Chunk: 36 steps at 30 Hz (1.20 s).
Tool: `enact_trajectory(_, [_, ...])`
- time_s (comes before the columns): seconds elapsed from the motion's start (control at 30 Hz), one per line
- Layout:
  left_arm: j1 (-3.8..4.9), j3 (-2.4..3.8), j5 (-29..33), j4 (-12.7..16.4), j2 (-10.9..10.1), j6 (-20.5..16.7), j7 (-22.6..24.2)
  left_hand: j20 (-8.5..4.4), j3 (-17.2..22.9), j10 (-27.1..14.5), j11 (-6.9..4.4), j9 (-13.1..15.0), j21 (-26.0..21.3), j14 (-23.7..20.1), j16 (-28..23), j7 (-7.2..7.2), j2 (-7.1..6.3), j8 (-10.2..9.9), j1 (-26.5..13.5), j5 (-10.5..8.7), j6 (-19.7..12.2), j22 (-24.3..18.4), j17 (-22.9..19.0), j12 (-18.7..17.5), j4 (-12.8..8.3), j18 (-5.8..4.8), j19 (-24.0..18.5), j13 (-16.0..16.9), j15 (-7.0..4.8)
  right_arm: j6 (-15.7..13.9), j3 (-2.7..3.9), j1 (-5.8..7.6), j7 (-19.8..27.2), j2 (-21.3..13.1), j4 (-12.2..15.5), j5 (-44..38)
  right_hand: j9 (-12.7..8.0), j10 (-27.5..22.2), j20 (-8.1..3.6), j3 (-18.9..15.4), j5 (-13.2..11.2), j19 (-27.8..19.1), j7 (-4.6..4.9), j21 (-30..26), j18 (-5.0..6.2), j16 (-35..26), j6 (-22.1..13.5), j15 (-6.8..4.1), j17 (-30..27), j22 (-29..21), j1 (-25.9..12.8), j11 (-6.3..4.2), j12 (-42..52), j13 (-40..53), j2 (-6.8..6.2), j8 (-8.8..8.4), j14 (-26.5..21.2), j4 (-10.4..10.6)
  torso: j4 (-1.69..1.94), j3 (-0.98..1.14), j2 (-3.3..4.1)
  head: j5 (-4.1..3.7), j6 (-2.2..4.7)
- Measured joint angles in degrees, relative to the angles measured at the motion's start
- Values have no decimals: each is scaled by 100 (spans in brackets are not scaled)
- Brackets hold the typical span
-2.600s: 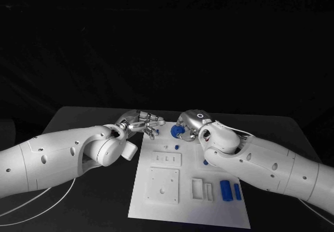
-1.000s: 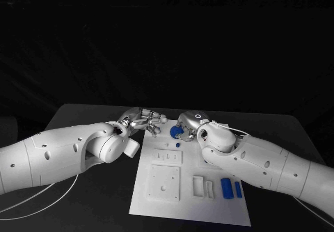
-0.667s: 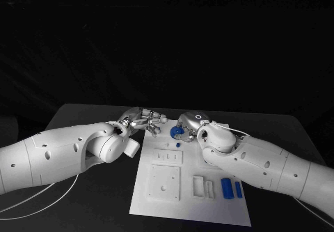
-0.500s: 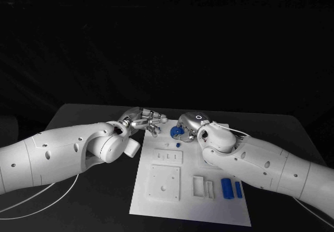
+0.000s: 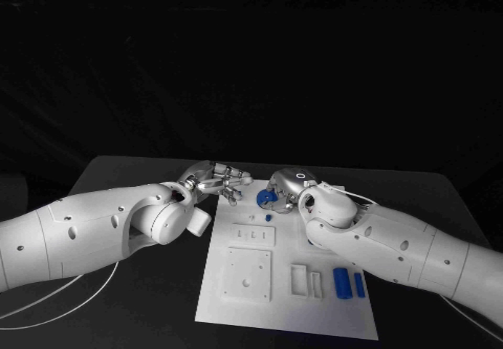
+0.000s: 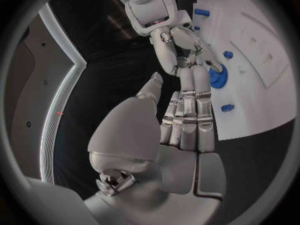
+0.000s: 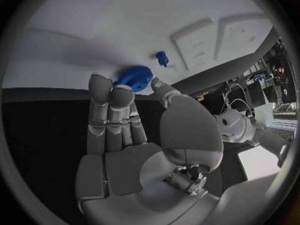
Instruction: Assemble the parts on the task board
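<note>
Nothing on the desk (image 5: 137,171) has shifted since the earlier frames: both hands stay at the far end of the task board (image 5: 278,309), and the blue gear (image 5: 267,195) stays in the right hand's hold.

Seen from the head view, the right hand (image 5: 283,190) has its fingers (image 7: 115,97) closed around the blue gear, fingertips on the rim and thumb on the other side; the right wrist view shows the gear (image 7: 133,77) at those fingertips, right over the white board (image 7: 100,30).

Facing it, the left hand (image 5: 215,182) holds nothing. Its fingers (image 6: 187,105) lie straight and close together, reaching toward the gear (image 6: 218,77), with the thumb set apart; whether their tips touch the gear I cannot tell.

A small blue peg (image 5: 267,217) stands on the board just beside the right fingers, toward the robot; it also shows in the right wrist view (image 7: 162,58). Two blue bars (image 5: 348,283) lie well apart from both hands, at the near right of the board, beside a white slotted block (image 5: 300,282).
</note>
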Motion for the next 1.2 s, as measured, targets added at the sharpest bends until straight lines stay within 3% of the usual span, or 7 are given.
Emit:
enact_trajectory(0.93, [0, 0, 0, -42, -20, -73, 2, 0, 0, 0, 0, 0, 0, 0, 0, 0, 0, 0, 0, 0, 0, -25, 0, 0, 0, 0, 0, 0, 0, 9, 18, -30, 73, -254, 153, 284, -1, 2, 0, 1, -22, 0, -22, 0, -33, 0, 56, 0, 11, -23, 1, -1, 28, 13, -1, -35, 0, -34, -3, 3, -2, -4, -24])
enact_trajectory(1.2, [0, 0, -1, -40, -25, -81, 3, 0, 0, 0, 0, 0, 0, 0, 0, 0, 0, 0, 0, 0, 0, -24, 0, 0, 0, 0, 0, 0, 0, 72, -1, -74, 82, -311, 206, 385, 0, 2, 0, -4, -22, 0, 13, 0, -40, -23, 130, 0, 11, -34, 2, -1, 27, 23, -1, -36, 0, -29, -2, -2, -1, -14, -24])
